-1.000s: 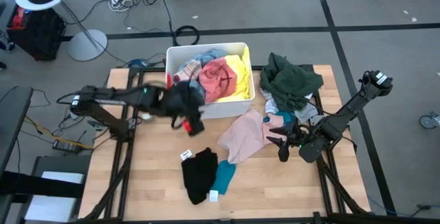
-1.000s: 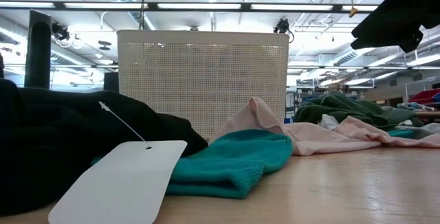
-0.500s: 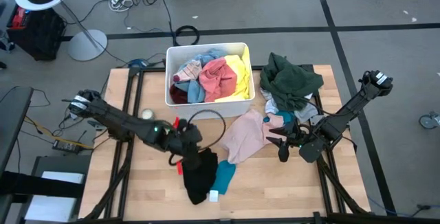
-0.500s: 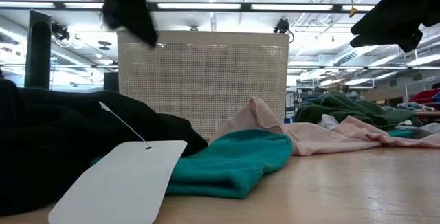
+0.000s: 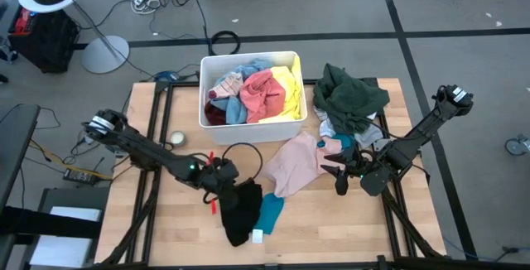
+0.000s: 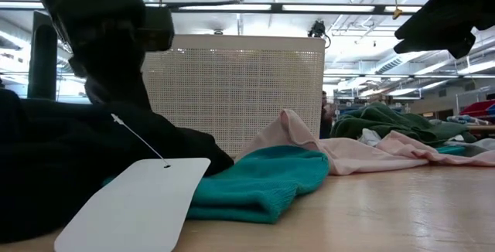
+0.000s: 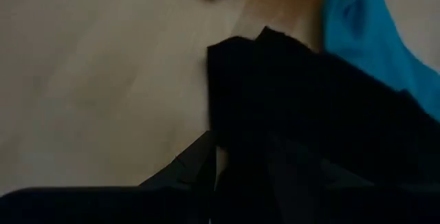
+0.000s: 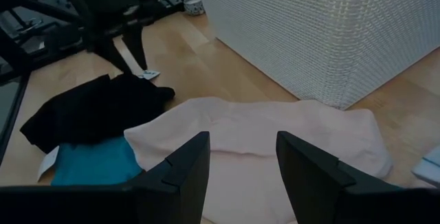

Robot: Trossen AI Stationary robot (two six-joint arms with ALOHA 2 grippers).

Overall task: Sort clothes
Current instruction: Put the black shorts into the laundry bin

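A black garment lies on the table near the front, beside a teal one. It also shows in the left wrist view. My left gripper is low over the black garment's far end with its fingers open and pointing down. A pink garment lies spread in the middle. My right gripper hovers open and empty by the pink garment's right edge. The white bin at the back holds maroon, red, yellow and blue clothes. A dark green garment lies on a pile at the right. My left gripper stands with one finger beside the black garment's edge, coming from above. The dark cloth hides the other finger. I cannot tell whether the fingers touch the cloth. The garment lies flat on the table.
A white paper tag is tied to the black garment, close to the low camera. A small round object sits on the table left of the bin. Bare wood shows at the table's front left and front right.
My left gripper has swung from the bin's front left corner toward the table's near edge. It has come down to the far end of the black garment. The clothes on the table lie as before.
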